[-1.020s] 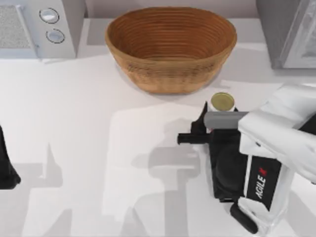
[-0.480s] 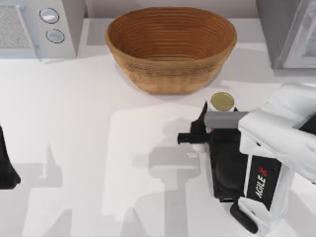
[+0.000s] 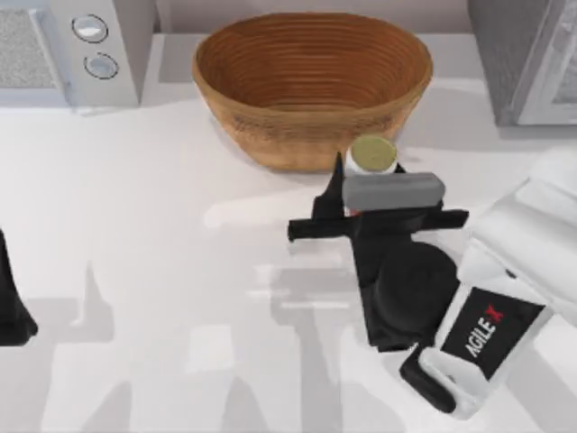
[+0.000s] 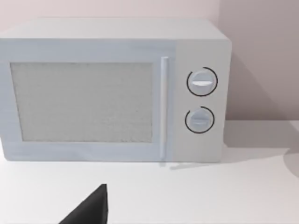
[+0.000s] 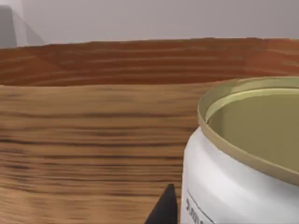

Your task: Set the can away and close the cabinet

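The can (image 3: 371, 153), a small tin with a dull gold lid and white label, is held above the table just in front of the woven basket's near rim. My right gripper (image 3: 362, 180) is shut on the can, with one dark finger (image 3: 338, 176) showing at the can's left. In the right wrist view the can (image 5: 243, 158) sits close against the basket wall (image 5: 93, 140), with a dark fingertip (image 5: 163, 210) beside it. The grey cabinet (image 3: 523, 63) stands at the back right corner. My left gripper (image 3: 11, 307) is parked at the table's left edge.
The woven basket (image 3: 311, 86) stands at the back middle. A white microwave (image 3: 81, 45) occupies the back left; the left wrist view faces its door and two dials (image 4: 202, 100). Bare white table (image 3: 180, 271) stretches across the middle and front left.
My right gripper has risen with the can and carried it left and toward the back, up to the basket's near rim. The left arm has not moved.
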Available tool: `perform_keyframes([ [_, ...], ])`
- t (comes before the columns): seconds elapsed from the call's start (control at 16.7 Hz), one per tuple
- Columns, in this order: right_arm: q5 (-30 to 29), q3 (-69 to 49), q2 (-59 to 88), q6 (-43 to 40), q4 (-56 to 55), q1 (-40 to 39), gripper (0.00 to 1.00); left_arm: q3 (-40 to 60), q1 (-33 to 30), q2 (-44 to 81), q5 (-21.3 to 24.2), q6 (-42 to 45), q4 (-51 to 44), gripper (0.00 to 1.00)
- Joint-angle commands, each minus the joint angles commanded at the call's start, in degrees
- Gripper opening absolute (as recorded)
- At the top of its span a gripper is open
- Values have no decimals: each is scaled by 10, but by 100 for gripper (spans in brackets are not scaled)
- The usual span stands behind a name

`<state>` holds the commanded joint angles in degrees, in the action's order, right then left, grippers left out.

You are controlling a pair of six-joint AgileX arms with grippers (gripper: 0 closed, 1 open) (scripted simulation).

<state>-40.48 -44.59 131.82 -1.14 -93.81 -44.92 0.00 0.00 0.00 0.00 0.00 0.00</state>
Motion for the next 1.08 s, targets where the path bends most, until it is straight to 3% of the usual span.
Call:
perform_keyframes([
  [0.6, -10, 27, -170, 4, 88, -1, 0, 0, 0, 0, 0, 0, 0, 100],
  [1.08, -15, 35, -263, 20, 293, 40, 0, 0, 0, 0, 0, 0, 0, 100],
])
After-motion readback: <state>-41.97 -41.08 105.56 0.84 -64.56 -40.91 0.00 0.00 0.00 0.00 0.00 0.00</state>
